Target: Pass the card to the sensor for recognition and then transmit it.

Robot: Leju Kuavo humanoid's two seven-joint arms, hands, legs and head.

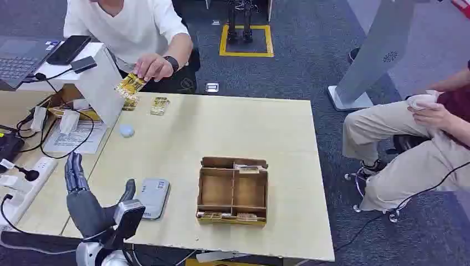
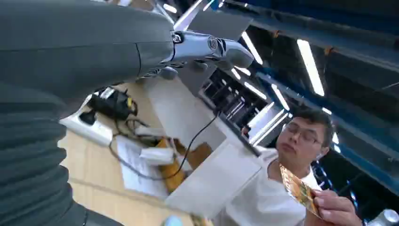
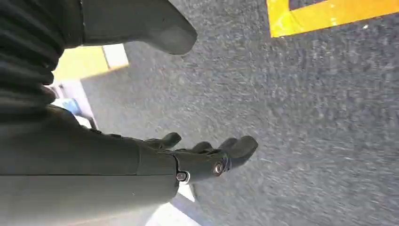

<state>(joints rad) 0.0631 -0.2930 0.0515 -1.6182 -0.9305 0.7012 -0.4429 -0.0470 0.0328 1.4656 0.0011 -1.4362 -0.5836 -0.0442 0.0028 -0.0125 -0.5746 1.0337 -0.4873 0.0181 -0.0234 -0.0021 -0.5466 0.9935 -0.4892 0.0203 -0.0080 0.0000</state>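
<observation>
A person in a white shirt holds a gold card (image 1: 130, 84) over the table's far left corner; the same card (image 2: 300, 190) appears in the left wrist view. Two more gold cards (image 1: 159, 105) lie on the table just beside it. A grey flat sensor (image 1: 153, 197) lies near the front left. My left hand (image 1: 83, 194) is raised just left of the sensor, fingers straight and together, holding nothing; its fingers (image 2: 207, 47) reach toward the person. My right hand (image 3: 141, 160) hangs over grey carpet, empty, with its thumb wide of the loosely bent fingers.
A cardboard box (image 1: 233, 191) with compartments stands at the table's front middle. A white stand (image 1: 100, 77), cables and a power strip (image 1: 25, 180) crowd the left side. A small pale blue object (image 1: 127, 131) lies nearby. A second person (image 1: 410, 144) sits at the right.
</observation>
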